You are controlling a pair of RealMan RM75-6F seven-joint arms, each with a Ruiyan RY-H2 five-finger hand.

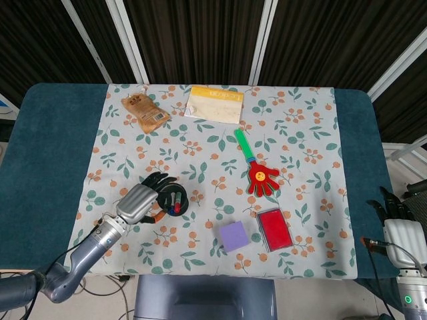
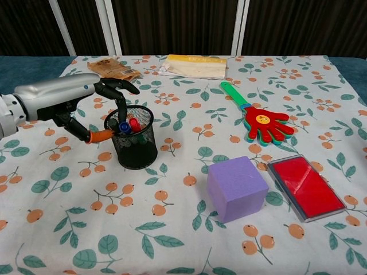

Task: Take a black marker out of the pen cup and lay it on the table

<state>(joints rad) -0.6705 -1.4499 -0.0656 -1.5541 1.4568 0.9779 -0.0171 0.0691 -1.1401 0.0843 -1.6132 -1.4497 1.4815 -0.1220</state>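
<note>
— Fingers (image 2: 117, 98) are seen spread, one dipped into the mesh pen cup (image 2: 133, 143), nothing held.

— The black marker (image 2: 114, 124) (light, stiff, slippery) is best pinched at its cap.

Inside the cup (image 2: 135, 143) you see the marker caps; the mesh wall hides their bodies only in the chest view, and which one is black is unclear. Your left hand (image 2: 94, 103) dips a fingertip behind the rim. Your right hand (image 1: 395, 212) sits half cut off at the head view's edge, open and empty.
</note>
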